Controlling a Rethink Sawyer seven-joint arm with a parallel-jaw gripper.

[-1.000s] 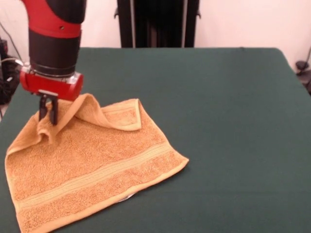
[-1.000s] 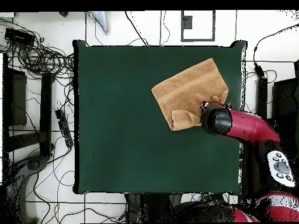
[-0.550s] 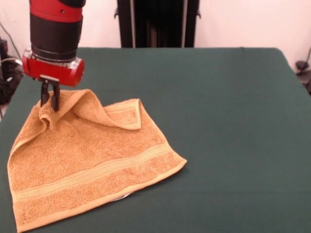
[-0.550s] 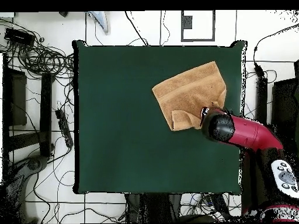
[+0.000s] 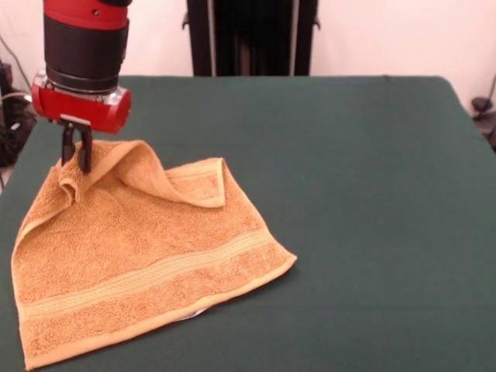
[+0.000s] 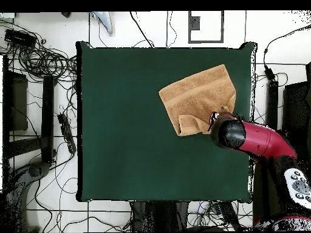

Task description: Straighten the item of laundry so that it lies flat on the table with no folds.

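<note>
Lying mostly flat, the orange-tan terry towel [image 5: 139, 256] shows a woven band parallel to its near hem, w/ one far corner folded back over the pile and a raised ridge running up to the jaws. It sits near the left front part of the green worktop [image 5: 349, 194] in front view; overhead, by the right edge. Gripper [image 5: 76, 155] has its jaws clenched on the towel's far-left corner, lifting it off the cloth.
</note>
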